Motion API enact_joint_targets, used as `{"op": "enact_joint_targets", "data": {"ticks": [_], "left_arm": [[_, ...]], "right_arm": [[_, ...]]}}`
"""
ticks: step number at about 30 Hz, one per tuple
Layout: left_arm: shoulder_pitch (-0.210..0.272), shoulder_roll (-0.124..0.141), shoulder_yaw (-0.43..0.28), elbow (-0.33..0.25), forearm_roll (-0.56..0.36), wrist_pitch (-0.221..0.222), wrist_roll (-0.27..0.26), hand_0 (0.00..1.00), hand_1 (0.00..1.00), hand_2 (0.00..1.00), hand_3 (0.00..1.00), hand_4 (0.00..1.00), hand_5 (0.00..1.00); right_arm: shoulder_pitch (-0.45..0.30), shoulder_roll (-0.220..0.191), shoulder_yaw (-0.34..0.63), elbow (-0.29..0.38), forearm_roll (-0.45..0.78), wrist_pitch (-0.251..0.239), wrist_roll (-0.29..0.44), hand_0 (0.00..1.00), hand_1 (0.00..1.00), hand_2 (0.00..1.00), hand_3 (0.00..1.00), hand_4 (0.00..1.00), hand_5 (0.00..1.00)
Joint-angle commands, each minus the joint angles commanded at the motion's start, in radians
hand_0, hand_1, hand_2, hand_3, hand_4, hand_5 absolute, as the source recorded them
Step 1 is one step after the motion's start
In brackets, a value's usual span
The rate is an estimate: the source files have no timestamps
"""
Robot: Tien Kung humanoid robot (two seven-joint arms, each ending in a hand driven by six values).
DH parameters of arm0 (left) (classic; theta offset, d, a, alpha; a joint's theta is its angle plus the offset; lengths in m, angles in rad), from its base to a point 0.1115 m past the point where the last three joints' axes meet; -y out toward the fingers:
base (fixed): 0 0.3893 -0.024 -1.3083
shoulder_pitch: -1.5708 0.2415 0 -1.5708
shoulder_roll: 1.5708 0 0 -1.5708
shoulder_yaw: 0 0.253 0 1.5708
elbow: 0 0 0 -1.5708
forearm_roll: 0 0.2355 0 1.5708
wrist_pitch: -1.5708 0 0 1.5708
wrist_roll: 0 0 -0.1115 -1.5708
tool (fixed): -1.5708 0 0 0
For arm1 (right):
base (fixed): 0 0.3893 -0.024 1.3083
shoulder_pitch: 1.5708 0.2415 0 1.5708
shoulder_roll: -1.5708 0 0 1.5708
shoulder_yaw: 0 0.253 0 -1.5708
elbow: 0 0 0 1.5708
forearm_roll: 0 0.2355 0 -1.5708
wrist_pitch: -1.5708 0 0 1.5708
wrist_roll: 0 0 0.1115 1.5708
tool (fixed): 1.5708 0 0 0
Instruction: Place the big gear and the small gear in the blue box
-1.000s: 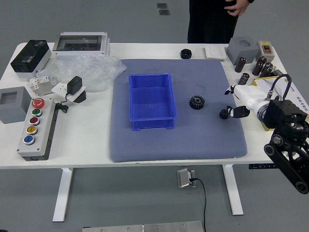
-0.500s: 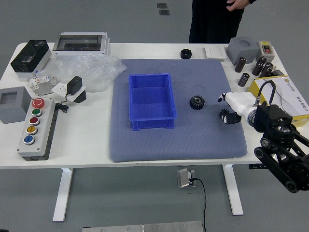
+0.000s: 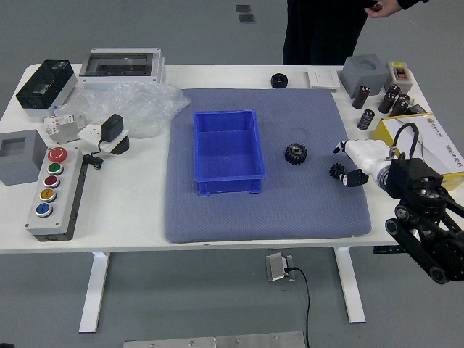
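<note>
My right hand (image 3: 344, 165) reaches in from the right with its fingers apart and nothing held. The small gear (image 3: 336, 170), black and toothed, lies on the mat between its fingertips and thumb. The big gear (image 3: 295, 153), also black, lies on the mat to the left of it. The blue box (image 3: 229, 148) stands on the mat left of both gears, and no object shows inside it. My left hand is out of view.
A grey-blue mat (image 3: 268, 217) covers the middle. Left are a button panel (image 3: 58, 192), grey block (image 3: 20, 156) and plastic bag (image 3: 145, 105). Black cylinders (image 3: 366, 119) and a yellow box (image 3: 428, 148) stand right. A person (image 3: 322, 32) stands at the far side, a hand above the waist.
My right hand moved left toward the small gear, then drew back slightly, uncovering it. The person's hand shifted to the right. The gears and box stayed put.
</note>
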Motion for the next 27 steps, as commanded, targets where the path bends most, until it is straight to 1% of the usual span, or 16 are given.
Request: {"op": "enact_joint_targets", "data": {"ticks": [19,20,25,26,27], "left_arm": [[0.001,0.000,-0.001,0.000,0.004,-0.001,0.002,0.824,0.785,0.779,0.754,0.660,0.380],[0.001,0.000,-0.001,0.000,0.004,-0.001,0.001,0.823,0.785,0.779,0.754,0.661,0.380],[0.001,0.000,-0.002,0.000,0.006,-0.001,0.002,0.823,0.785,0.779,0.754,0.661,0.380],[0.002,0.000,-0.002,0.000,0.007,-0.001,0.002,0.824,0.785,0.779,0.754,0.660,0.381],[0.002,0.001,-0.002,0.000,0.008,-0.001,0.002,0.824,0.785,0.779,0.754,0.660,0.381]], "right_arm": [[0.012,0.019,-0.014,-0.019,0.010,0.014,-0.006,0.737,0.703,0.796,0.806,0.597,0.163],[0.011,0.020,-0.014,-0.020,0.010,0.014,-0.006,0.733,0.698,0.773,0.781,0.594,0.161],[0.008,0.021,-0.014,-0.026,0.009,0.013,-0.008,0.733,0.698,0.773,0.781,0.594,0.161],[0.007,0.022,-0.014,-0.026,0.009,0.013,-0.008,0.696,0.657,0.728,0.720,0.589,0.156],[0.007,0.022,-0.014,-0.027,0.009,0.012,-0.008,0.696,0.657,0.728,0.720,0.589,0.156]]}}
